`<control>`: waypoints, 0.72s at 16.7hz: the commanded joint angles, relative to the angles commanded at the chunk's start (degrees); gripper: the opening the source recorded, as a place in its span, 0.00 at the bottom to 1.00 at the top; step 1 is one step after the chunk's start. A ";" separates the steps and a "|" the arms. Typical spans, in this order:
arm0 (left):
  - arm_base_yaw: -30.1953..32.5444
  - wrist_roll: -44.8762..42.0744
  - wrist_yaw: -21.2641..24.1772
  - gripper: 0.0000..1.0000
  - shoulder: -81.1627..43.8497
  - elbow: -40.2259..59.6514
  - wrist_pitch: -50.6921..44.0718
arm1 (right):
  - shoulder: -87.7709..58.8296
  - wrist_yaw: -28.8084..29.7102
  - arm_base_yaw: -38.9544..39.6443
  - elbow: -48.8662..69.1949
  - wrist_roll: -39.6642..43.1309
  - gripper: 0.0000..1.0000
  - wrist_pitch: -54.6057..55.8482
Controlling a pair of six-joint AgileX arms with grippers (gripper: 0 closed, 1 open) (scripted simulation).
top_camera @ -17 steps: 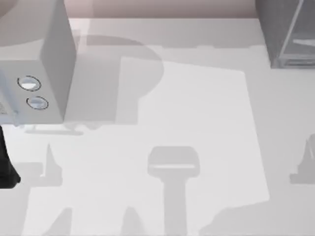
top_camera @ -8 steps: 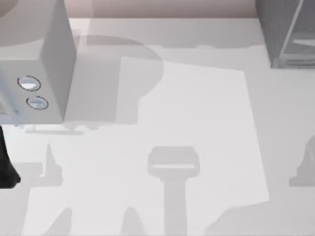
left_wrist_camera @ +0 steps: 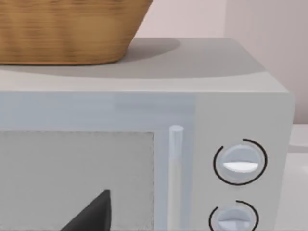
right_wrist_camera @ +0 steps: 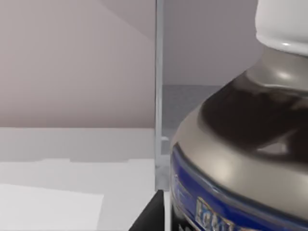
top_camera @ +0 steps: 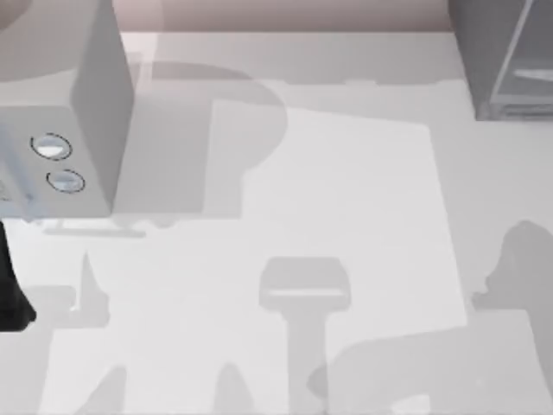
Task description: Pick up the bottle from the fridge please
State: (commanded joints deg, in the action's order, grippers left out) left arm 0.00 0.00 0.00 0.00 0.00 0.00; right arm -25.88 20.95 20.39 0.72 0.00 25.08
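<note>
Working with the right gripper (right_wrist_camera: 150, 215) holding the bottle (right_wrist_camera: 240, 144), level with its blue label band. Placing the bottle out in front of the fridge (top_camera: 505, 60), off the table's right side, apparently upright with white cap on top and the thin glass panel edge (right_wrist_camera: 160, 96) behind it. Judging the step as the carry, after the lift-out. Flagging what could go wrong: holding too low or off-centre on the rounded, glossy body, and so squeezing the bottle out sideways or tipping it over; pulling back at a slant and clipping the panel edge, jarring the bottle loose; carrying without a firm hold and dropping it onto the table, with rolling likely given the round form. Favouring a centred grip on the label band and a slow, straight carry away from the panel. Logging the left arm (top_camera: 13, 294) parked at the table's left edge, left gripper (left_wrist_camera: 91, 214) facing the grey box with two dials (left_wrist_camera: 240, 163) and the wicker basket (left_wrist_camera: 67, 29) on top of it; grip state not readable there. Well apart from the fridge, so expecting no interference from that side.
</note>
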 joint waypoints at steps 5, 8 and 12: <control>0.00 0.00 0.00 1.00 0.00 0.00 0.00 | -20.12 15.45 15.42 0.09 -0.24 0.00 18.57; 0.00 0.00 0.00 1.00 0.00 0.00 0.00 | -28.64 22.47 22.47 0.44 -0.30 0.00 27.17; 0.00 0.00 0.00 1.00 0.00 0.00 0.00 | -33.92 26.85 26.87 0.74 -0.31 0.00 32.64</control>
State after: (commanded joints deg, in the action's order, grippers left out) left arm 0.00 0.00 0.00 0.00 0.00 0.00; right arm -59.80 47.80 47.25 1.47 -0.31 57.72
